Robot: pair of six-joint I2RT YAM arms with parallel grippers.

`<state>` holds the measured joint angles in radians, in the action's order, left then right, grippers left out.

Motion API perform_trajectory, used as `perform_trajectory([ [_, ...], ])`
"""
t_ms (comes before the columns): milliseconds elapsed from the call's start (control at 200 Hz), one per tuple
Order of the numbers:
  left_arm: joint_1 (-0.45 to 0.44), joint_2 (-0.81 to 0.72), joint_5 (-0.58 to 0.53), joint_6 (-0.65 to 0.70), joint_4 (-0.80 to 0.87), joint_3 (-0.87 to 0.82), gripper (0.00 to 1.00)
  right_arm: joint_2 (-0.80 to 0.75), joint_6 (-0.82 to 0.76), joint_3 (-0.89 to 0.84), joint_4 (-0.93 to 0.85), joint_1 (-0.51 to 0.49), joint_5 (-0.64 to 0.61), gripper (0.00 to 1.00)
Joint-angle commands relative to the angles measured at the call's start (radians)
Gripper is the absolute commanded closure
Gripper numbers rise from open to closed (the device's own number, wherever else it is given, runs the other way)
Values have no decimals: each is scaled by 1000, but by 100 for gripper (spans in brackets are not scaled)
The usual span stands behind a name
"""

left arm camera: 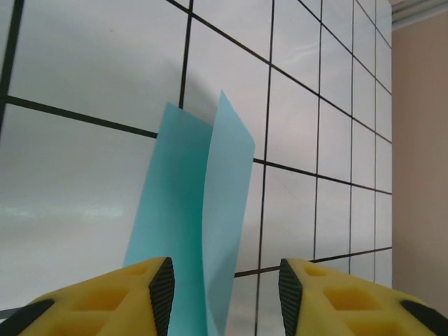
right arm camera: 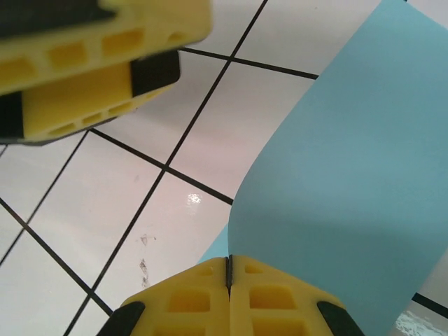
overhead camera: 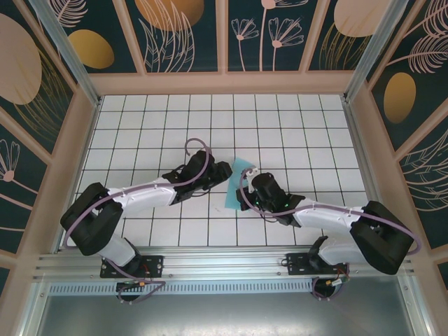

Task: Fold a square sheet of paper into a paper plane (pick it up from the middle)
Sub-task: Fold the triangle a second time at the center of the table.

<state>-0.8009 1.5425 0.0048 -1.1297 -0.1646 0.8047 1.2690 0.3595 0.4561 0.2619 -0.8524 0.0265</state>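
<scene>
**Folded blue sheet being held on edge between the two arms**

The square sheet of paper (overhead camera: 234, 187) is standing up off the table (overhead camera: 280, 126) as a narrow light-blue strip near the middle of the white grid. It is sitting a little toward the near edge, directly between the two arms' tips. In the left wrist view the sheet (left arm camera: 185, 210) is showing as two layers meeting along an upright crease, with the right layer catching more light than the left. In the right wrist view the sheet (right arm camera: 350, 175) is curving up and away to the right, casting a soft shadow across its own lower part.

The right fingers (right arm camera: 229, 280) are pressing fully together, and the lower edge of the sheet is running into the seam between them, so they are pinching the paper. From above, the right fingers (overhead camera: 243, 198) are meeting the strip from its right side.

The left fingers (left arm camera: 162, 283) are standing apart with a clear gap. The folded sheet is beyond that gap, not in it, and the fingers are not clamping it. From above, the left fingers (overhead camera: 222, 171) are sitting just beside the strip on its left. The right wrist view is catching them (right arm camera: 91, 63) at its upper left, above the tiles.

The left arm (overhead camera: 140, 196) and the right arm (overhead camera: 329, 213) are both reaching inward from their bases at the near edge.
</scene>
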Motion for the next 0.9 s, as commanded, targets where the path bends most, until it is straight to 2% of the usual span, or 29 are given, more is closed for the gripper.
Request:
perform_trajectory([
  [0, 5, -6, -2, 17, -16, -35, 64, -9, 84, -38, 107, 61, 157, 100],
  [115, 4, 25, 88, 24, -75, -56, 82, 0, 122, -77, 171, 114, 242, 100],
  [190, 2, 52, 124, 23, -93, -62, 87, 4, 145, -102, 207, 149, 288, 100],
  [320, -3, 110, 172, 35, -89, -37, 89, 27, 169, -123, 227, 196, 343, 100],
  [600, -28, 220, 196, 49, -64, 22, 92, 67, 205, -157, 283, 269, 417, 100],
  [896, -37, 235, 221, 40, -78, 32, 92, 77, 224, -157, 285, 300, 441, 100],
])
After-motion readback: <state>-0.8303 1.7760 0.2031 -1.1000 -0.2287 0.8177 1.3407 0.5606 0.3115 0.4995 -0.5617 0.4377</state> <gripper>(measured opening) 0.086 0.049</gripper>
